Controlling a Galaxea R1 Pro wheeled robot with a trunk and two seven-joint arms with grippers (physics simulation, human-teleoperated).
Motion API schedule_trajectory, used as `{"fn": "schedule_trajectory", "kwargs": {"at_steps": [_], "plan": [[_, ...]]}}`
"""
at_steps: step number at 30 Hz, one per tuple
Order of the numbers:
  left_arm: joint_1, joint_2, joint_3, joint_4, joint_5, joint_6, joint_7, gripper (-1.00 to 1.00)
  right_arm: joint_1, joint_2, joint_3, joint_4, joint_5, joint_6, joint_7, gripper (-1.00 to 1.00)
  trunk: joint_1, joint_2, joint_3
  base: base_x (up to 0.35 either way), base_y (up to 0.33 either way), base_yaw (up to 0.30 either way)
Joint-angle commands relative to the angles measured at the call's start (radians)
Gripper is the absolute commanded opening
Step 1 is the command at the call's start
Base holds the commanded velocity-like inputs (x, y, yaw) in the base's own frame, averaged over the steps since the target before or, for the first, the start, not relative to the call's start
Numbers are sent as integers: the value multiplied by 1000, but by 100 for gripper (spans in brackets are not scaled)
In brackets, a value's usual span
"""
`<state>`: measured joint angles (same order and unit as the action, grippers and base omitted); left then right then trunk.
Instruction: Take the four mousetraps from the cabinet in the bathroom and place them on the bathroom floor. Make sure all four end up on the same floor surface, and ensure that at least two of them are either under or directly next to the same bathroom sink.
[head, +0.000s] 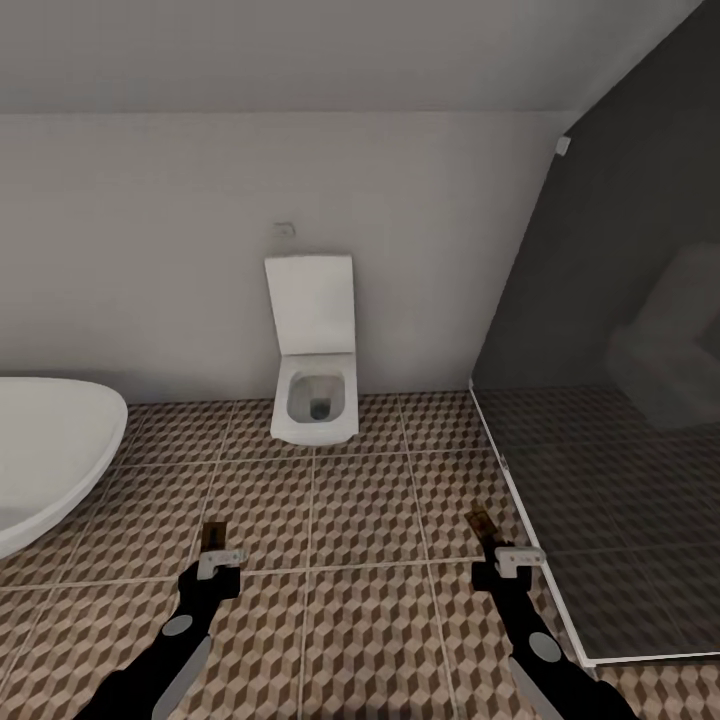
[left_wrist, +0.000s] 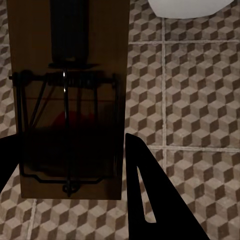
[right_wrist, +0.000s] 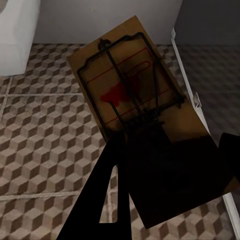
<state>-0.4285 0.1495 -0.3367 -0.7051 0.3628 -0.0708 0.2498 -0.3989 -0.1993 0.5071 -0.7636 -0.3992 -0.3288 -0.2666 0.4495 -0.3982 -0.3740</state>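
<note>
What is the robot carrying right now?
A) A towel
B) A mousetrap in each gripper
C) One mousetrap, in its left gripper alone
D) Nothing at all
B: the left gripper grips a mousetrap, and the right gripper grips another mousetrap, both held above the cube-patterned bathroom floor in front of the toilet.

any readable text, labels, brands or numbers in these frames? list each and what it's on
None readable.
Left gripper's mousetrap: a red spot and wire parts, no lettering.
Right gripper's mousetrap: a red spot and thin red lines, no legible print.
Toilet, bathtub, floor tiles: no markings.
</note>
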Motion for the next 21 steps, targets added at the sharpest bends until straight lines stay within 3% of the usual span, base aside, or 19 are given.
{"fn": "schedule_trajectory", "kwargs": {"at_steps": [1, 21], "plan": [[-1, 2, -8, 0, 7, -3, 11, -100, -1, -1, 8, 0, -10, -6, -9, -100, 1, -2, -2, 0, 0, 0], [-1, 1, -8, 2, 8, -3, 11, -100, -1, 1, 8, -2, -10, -6, -11, -100, 1, -2, -2, 0, 0, 0]]}}
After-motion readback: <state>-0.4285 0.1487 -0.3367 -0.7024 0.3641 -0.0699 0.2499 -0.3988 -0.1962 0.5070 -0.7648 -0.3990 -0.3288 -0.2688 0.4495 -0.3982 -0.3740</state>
